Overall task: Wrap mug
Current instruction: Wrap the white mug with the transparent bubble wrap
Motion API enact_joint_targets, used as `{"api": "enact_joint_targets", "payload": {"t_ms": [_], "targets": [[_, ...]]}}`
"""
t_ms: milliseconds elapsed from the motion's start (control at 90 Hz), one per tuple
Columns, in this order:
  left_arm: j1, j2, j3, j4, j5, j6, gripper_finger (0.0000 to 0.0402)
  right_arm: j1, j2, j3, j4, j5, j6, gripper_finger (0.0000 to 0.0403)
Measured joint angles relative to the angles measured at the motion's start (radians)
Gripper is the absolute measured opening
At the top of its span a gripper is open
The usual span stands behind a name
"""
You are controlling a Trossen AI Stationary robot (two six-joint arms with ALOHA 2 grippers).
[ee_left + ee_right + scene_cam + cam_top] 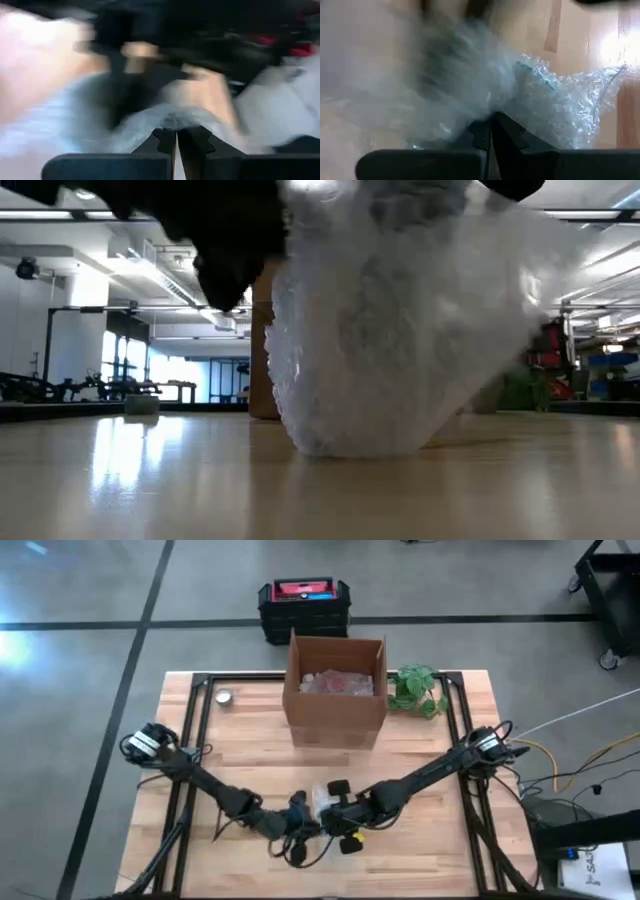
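Observation:
A bundle of clear bubble wrap (322, 802) (380, 330) stands near the middle of the table's near edge, its lower end on the wood. The mug is hidden inside it; only a dark shape (445, 60) shows through the wrap. My left gripper (300, 818) (176, 145) is at the bundle's left side and my right gripper (338, 812) (491, 137) at its right side. Both are shut on the wrap. In the low view the two grippers show as dark masses above the bundle. My left gripper pinches a fold of the bubble wrap (172, 120) between its two fingers, coming at the bundle from the table's left. The wrap's lower end rests on the table. How many layers it has, I cannot tell. My right gripper pinches the bubble wrap (495, 107) between its two fingers, coming from the table's right and slanting down. Loose wrap (570, 100) spreads out beyond the fingers onto the wood. The bundle's bottom (350, 445) sits on the table.
An open cardboard box (335, 690) with wrap inside stands at the far middle. Beside it to the right is a green plant (415, 690). A small round metal thing (224, 697) lies at the far left. A black and red case (303, 605) sits on the floor beyond.

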Motion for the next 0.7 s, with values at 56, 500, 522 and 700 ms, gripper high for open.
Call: {"api": "enact_joint_targets", "payload": {"t_ms": [56, 500, 522, 700], "targets": [[0.016, -0.001, 0.000, 0.000, -0.001, -0.002, 0.0000, 0.001, 0.000, 0.000, 0.001, -0.001, 0.000, 0.0000], [0.045, 0.037, 0.006, -0.030, -0.002, -0.087, 0.0000, 0.010, -0.116, 0.059, -0.133, -0.011, 0.010, 0.0000], [0.045, 0.036, 0.006, -0.031, -0.002, -0.087, 0.0000, 0.010, -0.117, 0.059, -0.119, -0.011, 0.011, 0.0000], [0.046, 0.035, 0.005, -0.028, 0.003, -0.088, 0.0000, 0.013, -0.083, 0.052, -0.050, -0.052, 0.020, 0.0000]]}}
